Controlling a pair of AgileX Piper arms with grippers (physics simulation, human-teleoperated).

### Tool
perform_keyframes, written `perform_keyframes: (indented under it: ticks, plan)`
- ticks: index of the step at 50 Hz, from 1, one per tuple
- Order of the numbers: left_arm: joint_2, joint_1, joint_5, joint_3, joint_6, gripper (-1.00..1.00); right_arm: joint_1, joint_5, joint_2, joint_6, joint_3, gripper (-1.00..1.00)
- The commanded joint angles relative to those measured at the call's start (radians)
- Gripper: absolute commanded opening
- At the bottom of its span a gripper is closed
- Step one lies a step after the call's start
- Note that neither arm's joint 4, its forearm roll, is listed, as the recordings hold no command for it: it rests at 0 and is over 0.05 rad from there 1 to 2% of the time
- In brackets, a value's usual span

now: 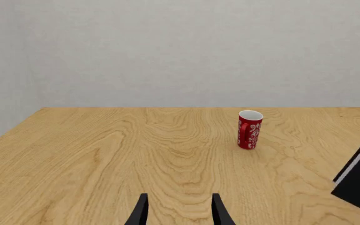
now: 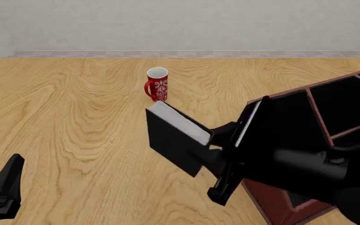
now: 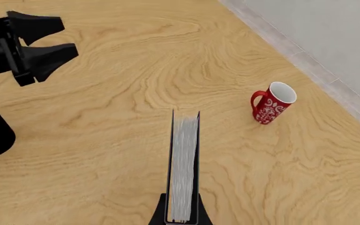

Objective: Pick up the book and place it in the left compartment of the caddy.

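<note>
Above the wooden tabletop (image 2: 73, 131), the right claw (image 3: 181, 216) pinches the black hardcover book (image 2: 175, 136) at 1 end, holding it tilted in the air beside the red-brown caddy (image 2: 292, 201). White page edges show between stiff covers. It looks rigid and fairly heavy, so a grip nearer its middle would likely steady it. Across the tabletop, the left claw (image 1: 178, 211) is spread, holding nothing. 1 red mug (image 2: 157, 83) stands beyond.

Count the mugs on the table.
1. The red mug stands upright on the table toward the far side, beyond the book held aloft by the right end effector. The right arm and caddy could hide others.
</note>
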State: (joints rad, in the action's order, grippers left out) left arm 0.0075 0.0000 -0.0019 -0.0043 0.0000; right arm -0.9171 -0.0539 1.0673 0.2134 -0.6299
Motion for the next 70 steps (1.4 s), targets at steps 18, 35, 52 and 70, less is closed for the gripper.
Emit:
perform_keyframes:
  ticks: [18,35,52,70]
  plan:
    - [0.0,0.0,0.0,0.0,0.0,1.0,0.042,-0.323,-0.359,-0.063,-0.085,-1.0]
    - [0.0,0.0,0.0,0.0,0.0,1.0,0.162,-0.527,-0.577,-0.091,-0.12,-1.0]
    - [0.0,0.0,0.0,0.0,0.0,1.0,0.303,-0.686,-0.727,-0.1,-0.146,-1.0]
    - [0.0,0.0,0.0,0.0,0.0,1.0,0.438,-0.729,-0.804,-0.092,-0.093,-1.0]
